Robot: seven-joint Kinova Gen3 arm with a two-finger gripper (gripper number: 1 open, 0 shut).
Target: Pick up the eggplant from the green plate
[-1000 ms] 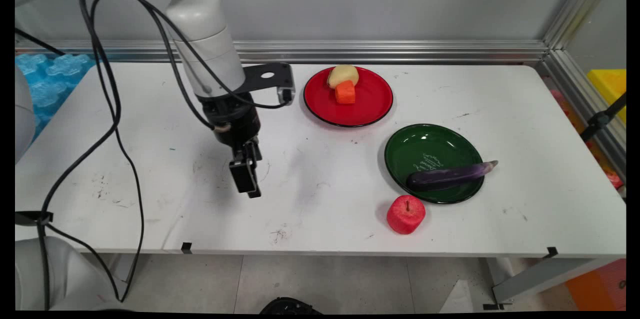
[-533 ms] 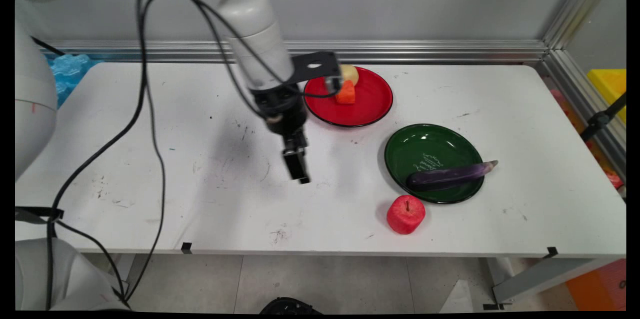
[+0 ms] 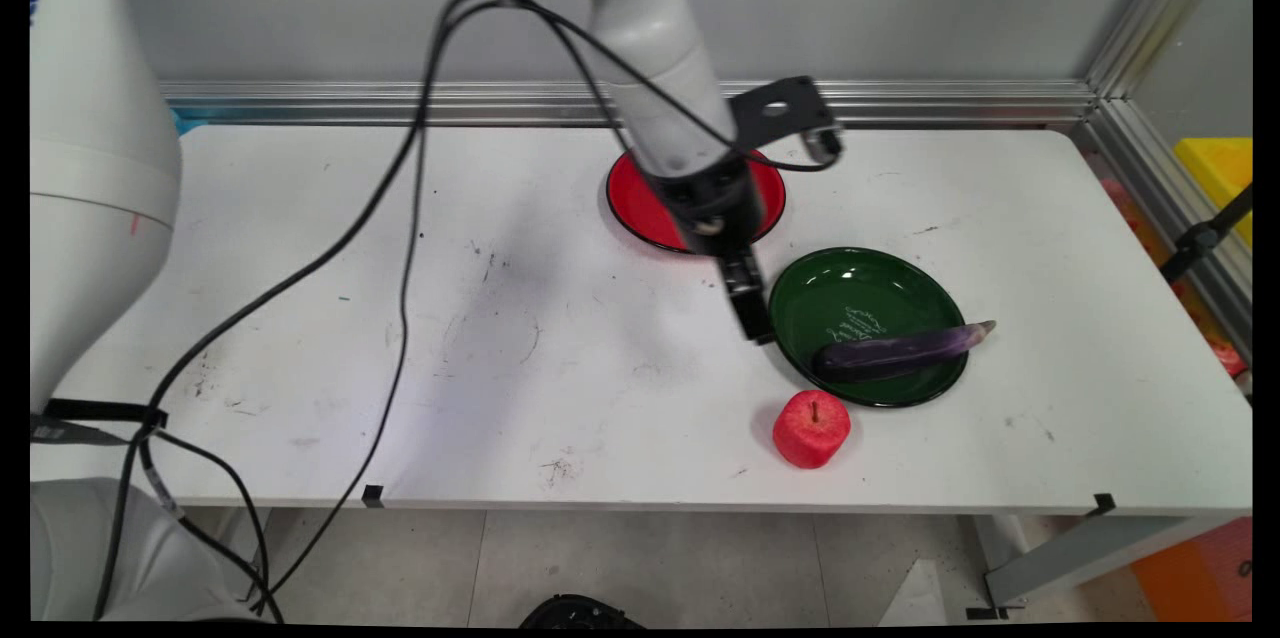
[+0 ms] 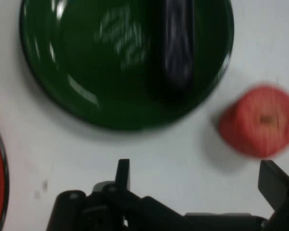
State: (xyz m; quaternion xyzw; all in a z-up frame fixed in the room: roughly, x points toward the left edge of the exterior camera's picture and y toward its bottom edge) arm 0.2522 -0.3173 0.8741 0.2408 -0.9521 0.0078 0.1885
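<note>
My gripper (image 3: 757, 330), fingers spread wide and empty, hangs beside the green plate (image 3: 850, 293), whose eggplant (image 3: 900, 350) lies lengthwise away from it.

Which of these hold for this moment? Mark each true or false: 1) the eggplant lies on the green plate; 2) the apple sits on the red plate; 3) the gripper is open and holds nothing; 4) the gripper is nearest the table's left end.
1) The eggplant lies on the green plate: true; its tip juts past the rim.
2) The apple sits on the red plate: false; it stands on the table, beside the green plate.
3) The gripper is open and holds nothing: true.
4) The gripper is nearest the table's left end: false; it hangs by the green plate's left rim.
</note>
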